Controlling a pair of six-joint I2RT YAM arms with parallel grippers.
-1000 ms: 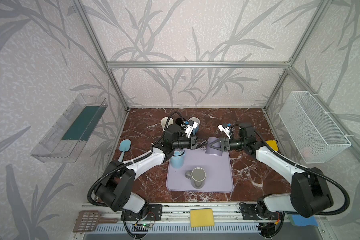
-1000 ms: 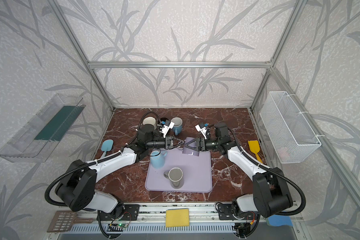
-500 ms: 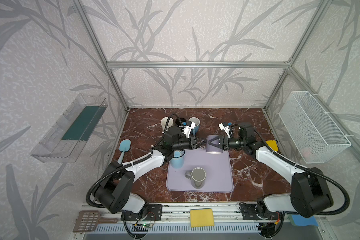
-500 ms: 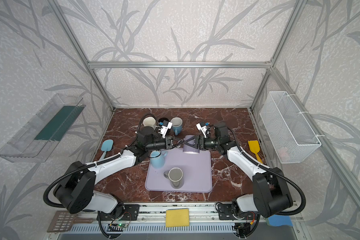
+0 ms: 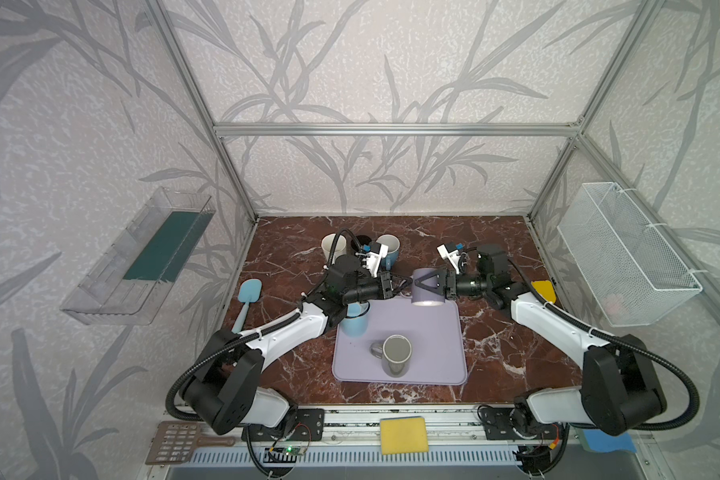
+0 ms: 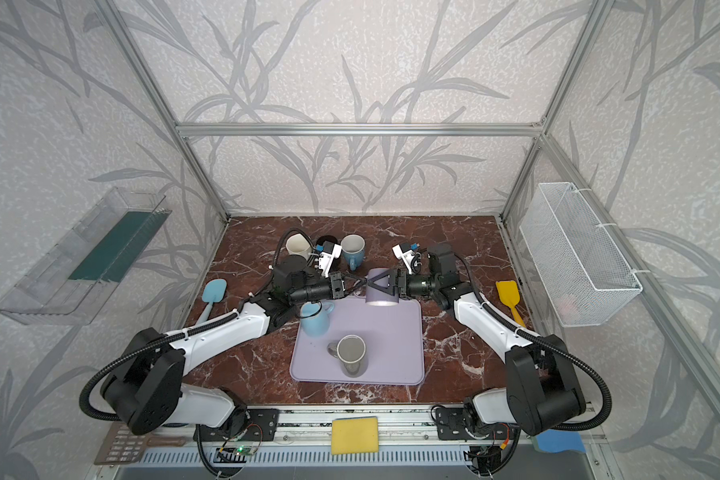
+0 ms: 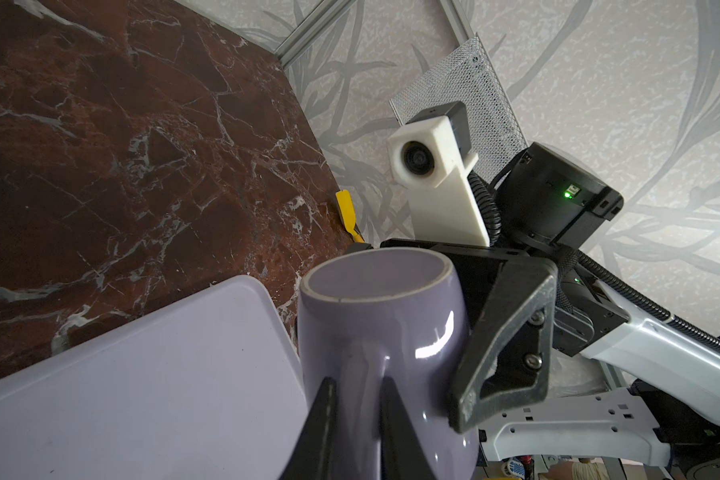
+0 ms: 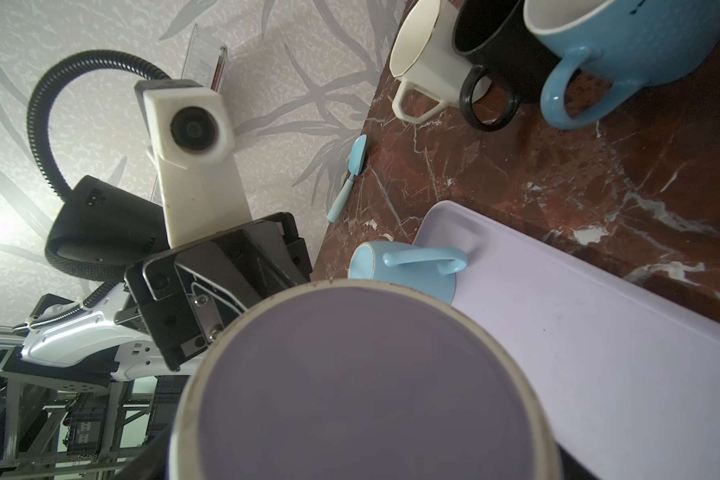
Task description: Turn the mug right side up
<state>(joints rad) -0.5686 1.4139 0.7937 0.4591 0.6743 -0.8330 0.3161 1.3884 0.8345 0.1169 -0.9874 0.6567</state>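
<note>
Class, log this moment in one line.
left gripper: shut on purple mug handle | right gripper: clamping mug body | position: over tray edge

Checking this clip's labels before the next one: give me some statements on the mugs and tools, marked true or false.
The left fingers pinch the handle of the lavender mug. True.
The grey mug lies on its side. False: it stands upright on the tray.
A cream mug, a black mug and a blue mug stand at the back of the table. True.
The yellow spatula lies on the tray. False: it lies on the table, near its right edge.
</note>
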